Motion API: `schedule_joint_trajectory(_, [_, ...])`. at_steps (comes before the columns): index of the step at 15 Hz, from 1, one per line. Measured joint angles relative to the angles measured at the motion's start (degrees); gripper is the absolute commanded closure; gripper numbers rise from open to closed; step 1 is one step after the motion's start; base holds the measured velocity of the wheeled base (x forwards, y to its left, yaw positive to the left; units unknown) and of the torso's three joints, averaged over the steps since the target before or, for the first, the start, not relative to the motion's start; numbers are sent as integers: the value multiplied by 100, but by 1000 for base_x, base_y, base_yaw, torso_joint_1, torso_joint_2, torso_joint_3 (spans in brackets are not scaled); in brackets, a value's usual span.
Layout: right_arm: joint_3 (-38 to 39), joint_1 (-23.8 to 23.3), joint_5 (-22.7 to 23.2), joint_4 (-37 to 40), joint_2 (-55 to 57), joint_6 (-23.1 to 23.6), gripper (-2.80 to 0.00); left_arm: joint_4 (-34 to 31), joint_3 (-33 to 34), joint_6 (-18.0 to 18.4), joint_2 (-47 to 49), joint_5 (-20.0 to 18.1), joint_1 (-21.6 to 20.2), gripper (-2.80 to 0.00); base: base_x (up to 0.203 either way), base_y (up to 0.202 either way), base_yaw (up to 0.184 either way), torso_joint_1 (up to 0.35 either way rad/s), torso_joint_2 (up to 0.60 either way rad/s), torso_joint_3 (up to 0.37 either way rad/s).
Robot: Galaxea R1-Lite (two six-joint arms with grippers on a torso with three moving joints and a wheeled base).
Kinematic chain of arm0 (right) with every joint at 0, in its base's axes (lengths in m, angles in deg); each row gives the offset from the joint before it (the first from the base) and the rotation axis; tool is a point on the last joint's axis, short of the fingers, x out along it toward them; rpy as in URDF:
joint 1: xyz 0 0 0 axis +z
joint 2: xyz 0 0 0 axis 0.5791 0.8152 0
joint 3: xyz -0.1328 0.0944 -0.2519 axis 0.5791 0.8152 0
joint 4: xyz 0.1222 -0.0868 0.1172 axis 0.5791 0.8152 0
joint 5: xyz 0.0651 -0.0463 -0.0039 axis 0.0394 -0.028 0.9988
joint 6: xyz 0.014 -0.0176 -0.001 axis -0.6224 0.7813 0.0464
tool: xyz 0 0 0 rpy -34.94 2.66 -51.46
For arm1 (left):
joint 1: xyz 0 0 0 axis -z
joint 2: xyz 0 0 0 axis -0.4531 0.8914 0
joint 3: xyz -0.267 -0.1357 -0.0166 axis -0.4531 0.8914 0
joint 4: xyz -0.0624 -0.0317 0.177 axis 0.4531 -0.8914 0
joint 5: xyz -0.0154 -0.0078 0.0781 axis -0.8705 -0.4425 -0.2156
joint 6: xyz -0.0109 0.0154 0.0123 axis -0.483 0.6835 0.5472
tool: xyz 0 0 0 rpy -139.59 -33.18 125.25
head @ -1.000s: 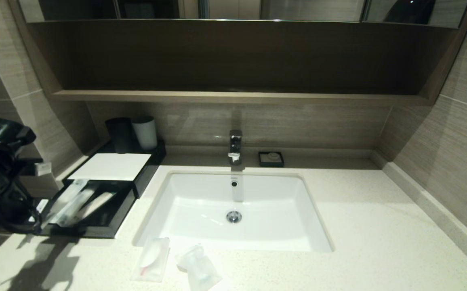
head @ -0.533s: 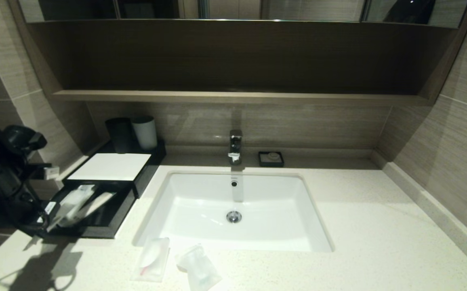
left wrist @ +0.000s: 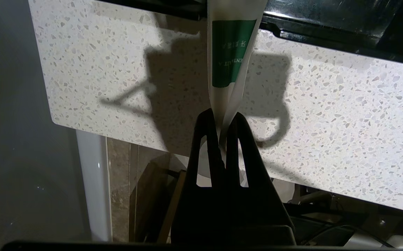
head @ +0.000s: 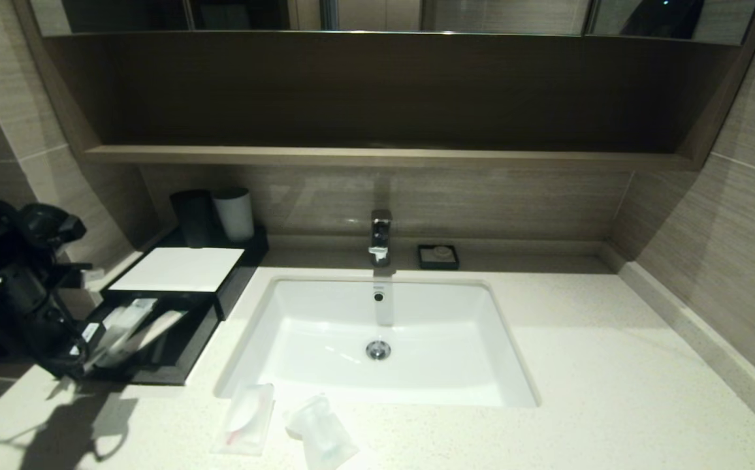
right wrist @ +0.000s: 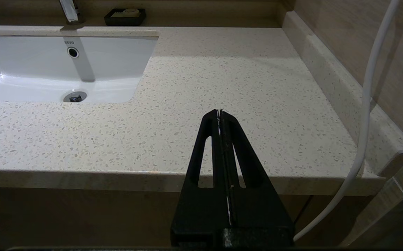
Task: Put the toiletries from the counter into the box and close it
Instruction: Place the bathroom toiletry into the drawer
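Cream counter (head: pixel 612 391) held a basin (head: pixel 325 339). Left of the basin, the left gripper (left wrist: pixel 222 120) pinched the toothbrush packet (left wrist: pixel 229 52) over the box's (head: pixel 181 269) open drawer (head: pixel 188 352); two small packets (head: pixel 247 418) lay before the basin. Right gripper (right wrist: pixel 219 113) hung clenched, empty, off the basin's right.

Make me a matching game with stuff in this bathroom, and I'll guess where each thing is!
Things:
1. toothbrush packet
2. two small packets
3. soap dish
4. two cups

Places:
A. behind the box's white top
B. pinched in the left gripper
C. on the counter in front of the basin
D. beside the tap

Pairs: 1-B, 2-C, 3-D, 4-A
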Motion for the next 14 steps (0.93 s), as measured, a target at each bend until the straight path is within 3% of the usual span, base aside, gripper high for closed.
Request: schedule_joint_trajectory(14, [0,0,-1,-2,0,0,0,67,-483,11,595,0,80,0,0,0,0,0,0,0])
